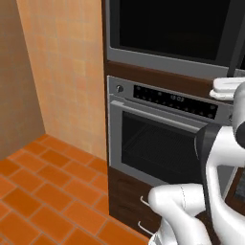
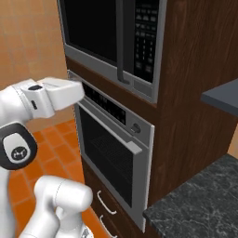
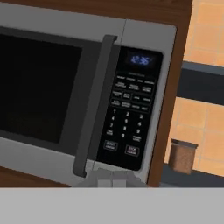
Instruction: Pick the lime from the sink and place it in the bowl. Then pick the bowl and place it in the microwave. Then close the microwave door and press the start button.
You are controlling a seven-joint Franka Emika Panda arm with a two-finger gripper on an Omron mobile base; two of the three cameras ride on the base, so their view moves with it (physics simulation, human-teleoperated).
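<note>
Microwave door (image 3: pixel 41 87) is closed, so the last step is in hand: pressing start. Gripper (image 3: pixel 111 180), fingers pressed together and empty, sits just below the keypad (image 3: pixel 129 122); next move needs a precise push on the start button (image 3: pixel 110 146)

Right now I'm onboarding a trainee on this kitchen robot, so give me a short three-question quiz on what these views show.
1. True or false: the microwave door is shut.
2. Which appliance sits directly below the microwave? A) oven B) sink C) fridge
3. Fill in: on the microwave's control panel, the lit clock display sits at the ____ of the panel.

Key: 1 true. 2 A, the oven. 3 top.
</note>
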